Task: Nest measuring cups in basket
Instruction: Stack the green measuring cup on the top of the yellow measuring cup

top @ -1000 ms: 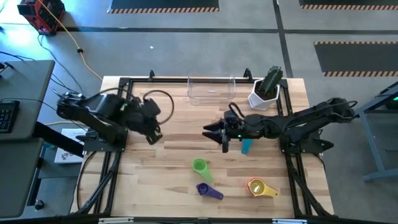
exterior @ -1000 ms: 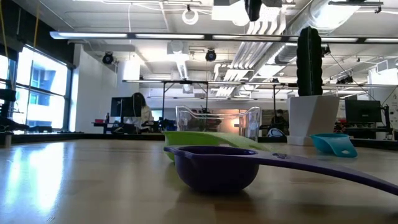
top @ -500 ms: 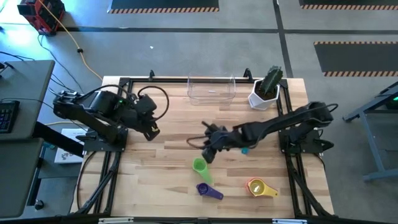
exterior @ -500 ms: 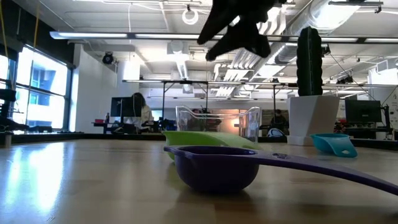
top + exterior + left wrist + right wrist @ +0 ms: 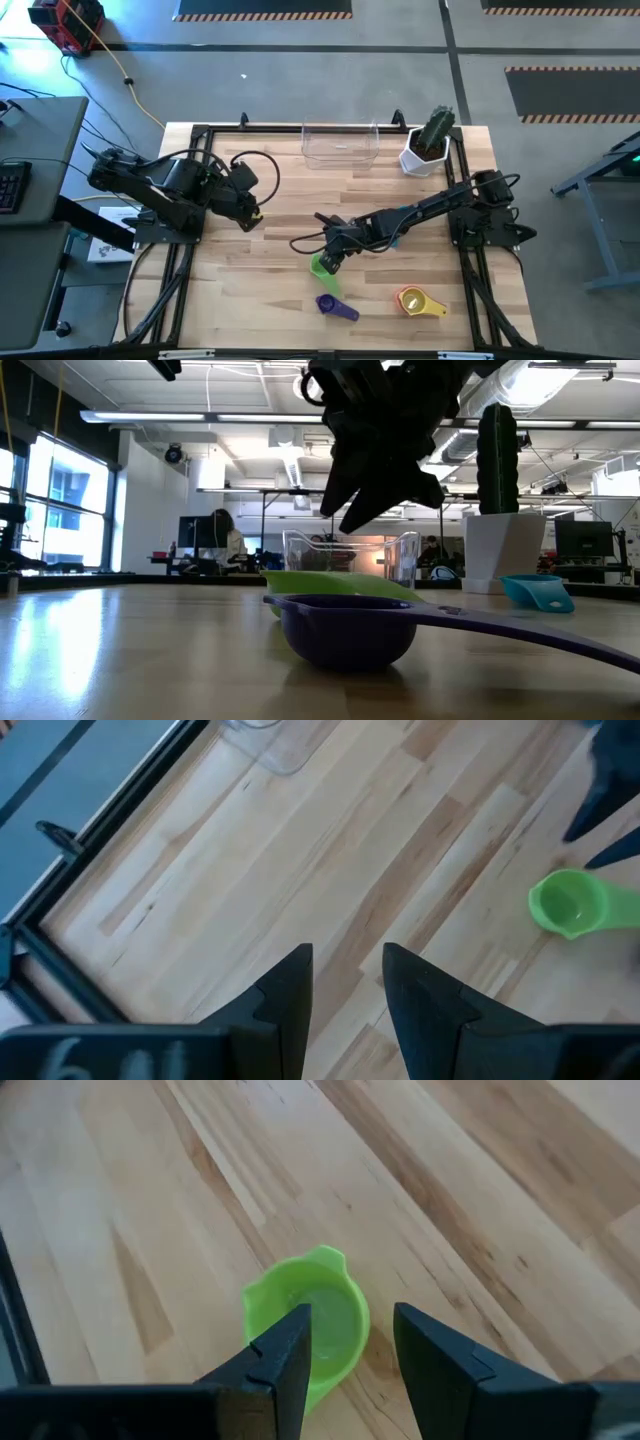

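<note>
Right gripper (image 5: 328, 262): jaws open a narrow gap, poised over the small round green plastic measuring cup (image 5: 307, 1327)
Green cup: on the wooden surface (image 5: 270, 270), 6 o'clock of the clear rectangular plastic basket (image 5: 340, 146)
Left gripper (image 5: 254, 214): jaws parted, at 9 o'clock

Right hand (image 5: 328, 262) open, reaching low; left arm parked.

Teal cup (image 5: 396, 214) mostly behind arm
</note>
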`<state>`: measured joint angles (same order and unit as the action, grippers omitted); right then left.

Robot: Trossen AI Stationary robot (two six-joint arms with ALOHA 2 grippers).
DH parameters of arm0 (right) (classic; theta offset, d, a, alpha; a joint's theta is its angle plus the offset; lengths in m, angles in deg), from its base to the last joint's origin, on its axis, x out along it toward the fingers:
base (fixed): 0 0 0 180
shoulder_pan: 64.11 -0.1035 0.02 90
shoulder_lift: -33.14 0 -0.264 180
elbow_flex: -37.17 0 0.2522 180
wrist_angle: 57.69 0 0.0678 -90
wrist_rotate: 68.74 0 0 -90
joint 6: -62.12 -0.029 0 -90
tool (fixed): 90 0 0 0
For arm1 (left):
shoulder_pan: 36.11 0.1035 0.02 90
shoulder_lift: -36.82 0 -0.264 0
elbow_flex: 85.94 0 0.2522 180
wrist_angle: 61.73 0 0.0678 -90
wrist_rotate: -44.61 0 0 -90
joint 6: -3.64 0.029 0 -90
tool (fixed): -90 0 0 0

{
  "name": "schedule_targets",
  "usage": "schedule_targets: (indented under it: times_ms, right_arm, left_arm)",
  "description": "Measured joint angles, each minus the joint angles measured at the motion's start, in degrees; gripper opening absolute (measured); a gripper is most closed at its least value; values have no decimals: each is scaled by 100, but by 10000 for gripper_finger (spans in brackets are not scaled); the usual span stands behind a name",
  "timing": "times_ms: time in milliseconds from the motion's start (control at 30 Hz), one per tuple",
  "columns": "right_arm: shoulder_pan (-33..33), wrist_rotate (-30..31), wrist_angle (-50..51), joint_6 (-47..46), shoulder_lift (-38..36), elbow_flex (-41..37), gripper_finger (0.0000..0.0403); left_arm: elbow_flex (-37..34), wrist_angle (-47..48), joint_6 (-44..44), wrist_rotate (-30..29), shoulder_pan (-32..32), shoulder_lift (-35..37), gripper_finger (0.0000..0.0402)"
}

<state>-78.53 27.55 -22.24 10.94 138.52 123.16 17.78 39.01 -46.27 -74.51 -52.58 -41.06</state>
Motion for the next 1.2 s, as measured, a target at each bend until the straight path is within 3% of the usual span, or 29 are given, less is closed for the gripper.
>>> schedule_targets:
  times_ms: [767,967,1200]
  right_arm:
    - [-105,-141,-43,-133,650,-7,132]
    - [-101,51,-51,-131,661,-7,105]
    - [-98,-193,-75,-44,755,-12,63]
  left_arm:
    - [-20,-118,-101,2,0,-8,115]
    - [-17,-117,-101,2,0,-8,115]
    - [-17,-112,-98,1,0,-8,115]
